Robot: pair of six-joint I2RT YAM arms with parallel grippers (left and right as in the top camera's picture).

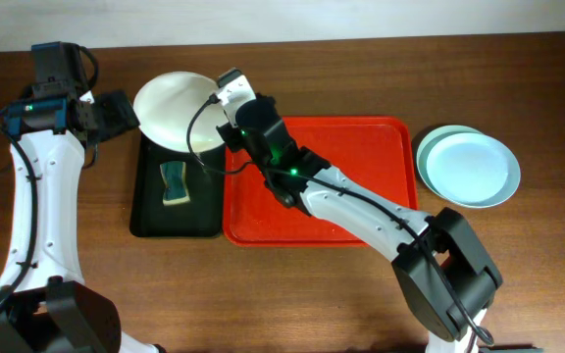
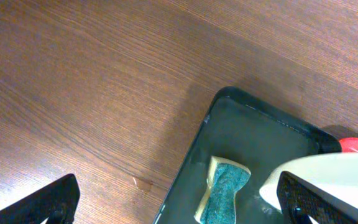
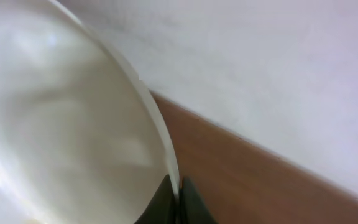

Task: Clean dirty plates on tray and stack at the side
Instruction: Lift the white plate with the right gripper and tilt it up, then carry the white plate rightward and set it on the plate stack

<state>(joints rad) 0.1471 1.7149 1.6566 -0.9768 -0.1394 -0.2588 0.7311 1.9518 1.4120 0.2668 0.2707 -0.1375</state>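
Note:
My right gripper [image 1: 216,126] is shut on the rim of a white plate [image 1: 173,110], holding it tilted over the back end of the black tray [image 1: 145,211]; the plate's rim [image 3: 166,158] sits pinched between the fingers in the right wrist view. The red tray [image 1: 361,167] lies bare beneath the right arm. Two pale blue plates [image 1: 469,169] are stacked on the table at the right. My left gripper [image 1: 126,113] is open, just left of the white plate, and its fingers [image 2: 303,199] frame the sponge [image 2: 224,190] and the plate's edge [image 2: 328,171].
A blue-green sponge [image 1: 176,183] lies in the black tray [image 2: 260,134]. Bare wooden table [image 2: 92,81] stretches to the left of that tray. A pale wall [image 3: 278,74] stands behind the table's back edge.

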